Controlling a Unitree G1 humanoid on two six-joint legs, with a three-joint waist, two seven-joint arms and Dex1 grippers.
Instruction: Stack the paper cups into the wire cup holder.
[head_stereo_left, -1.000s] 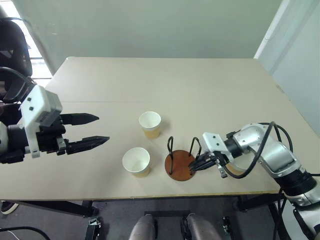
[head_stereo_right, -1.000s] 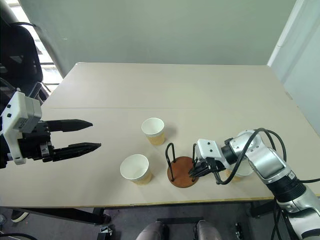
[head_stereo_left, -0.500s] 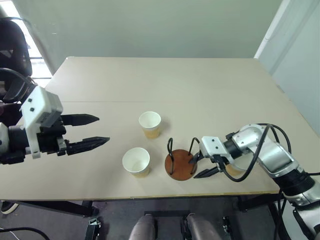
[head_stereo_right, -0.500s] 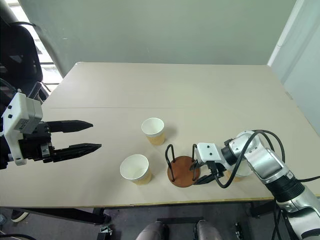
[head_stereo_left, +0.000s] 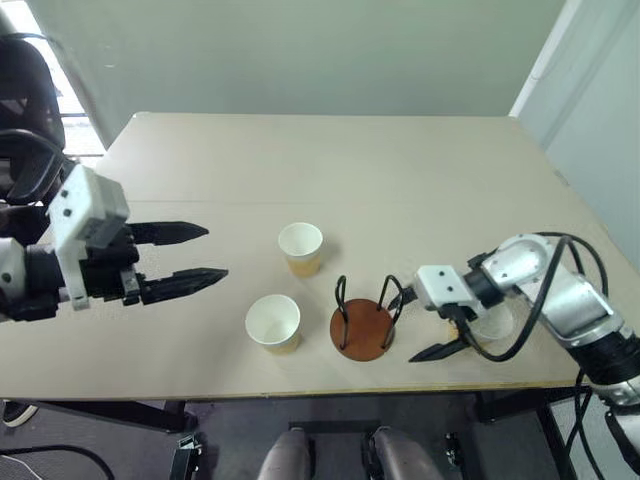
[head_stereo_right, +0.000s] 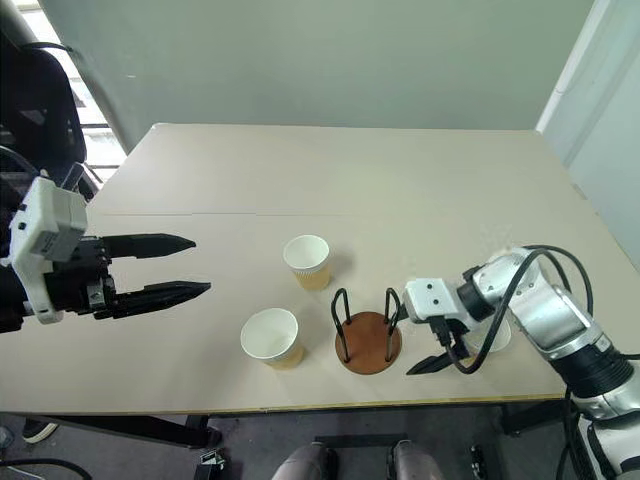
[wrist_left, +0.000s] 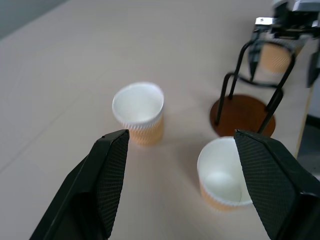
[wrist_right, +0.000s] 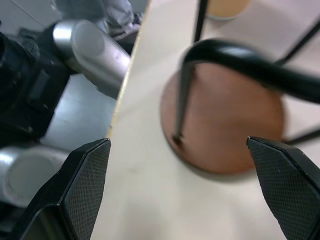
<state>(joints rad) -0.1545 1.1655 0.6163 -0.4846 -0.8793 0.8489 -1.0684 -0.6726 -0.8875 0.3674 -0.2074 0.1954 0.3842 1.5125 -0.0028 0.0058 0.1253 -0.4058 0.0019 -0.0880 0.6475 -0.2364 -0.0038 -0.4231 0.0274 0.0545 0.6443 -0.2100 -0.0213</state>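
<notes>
At lower right, your right gripper (head_stereo_left: 424, 323) is gaping wide and empty beside the brown-based wire cup holder (head_stereo_left: 362, 330); your left gripper (head_stereo_left: 205, 254) is hovering open, holding nothing.

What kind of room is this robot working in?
Probably an office or a lab: a large plain beige table, a bare pale wall behind it, and a dark office chair by the window.

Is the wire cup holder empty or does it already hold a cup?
Empty: the wire cup holder shows its bare brown base between the black loops.
</notes>
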